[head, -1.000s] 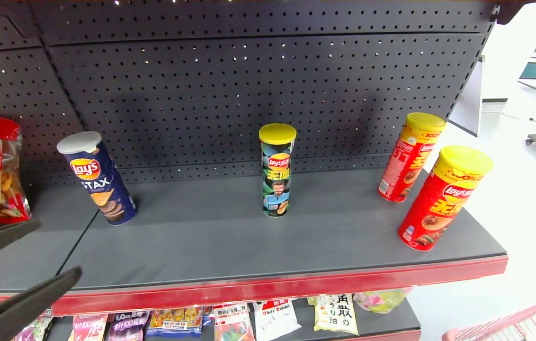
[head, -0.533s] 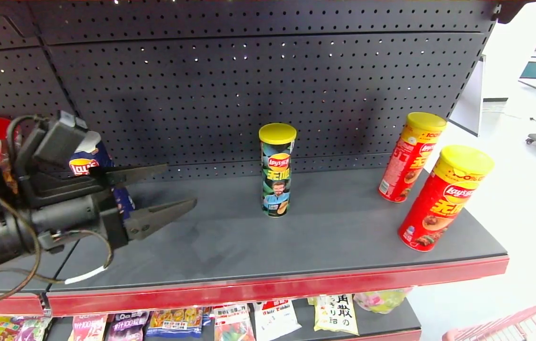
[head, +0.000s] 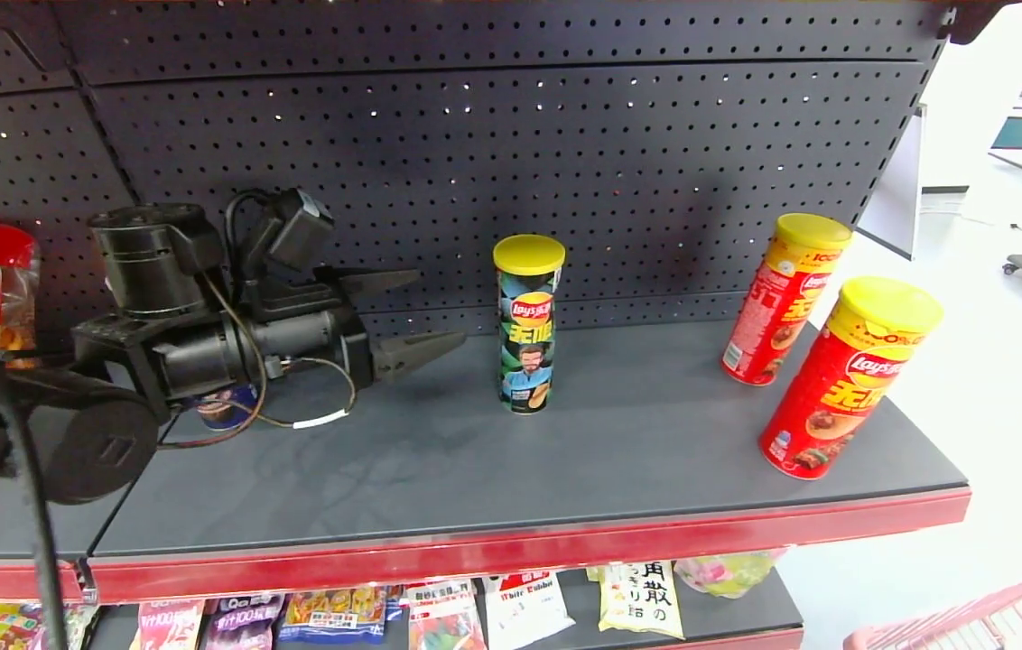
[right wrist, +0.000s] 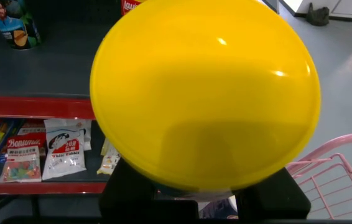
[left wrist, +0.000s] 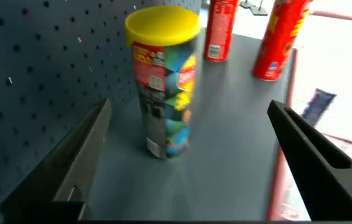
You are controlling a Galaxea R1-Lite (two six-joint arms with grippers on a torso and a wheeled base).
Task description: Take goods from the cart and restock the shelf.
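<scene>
- Right gripper (right wrist: 198, 202) is closed around a yellow-lid can (right wrist: 204, 93), in front of the shelf (head: 475, 451), near the pink cart (right wrist: 344, 168).
- Left gripper (head: 439, 309) is wide open and holds nothing. It hangs over the shelf, pointing at the green can (head: 527, 325).
- Front red can (head: 845, 379) and back red can (head: 782, 302) stand far right.

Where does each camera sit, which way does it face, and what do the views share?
Head view: from the head, forward and down at the shelf; left gripper shows.
Left wrist view: on the left wrist, along the shelf at the green can; its fingers show.
Right wrist view: on the right wrist, facing the yellow-lidded can in the right gripper.
Shared: the green can, in all three.
</scene>
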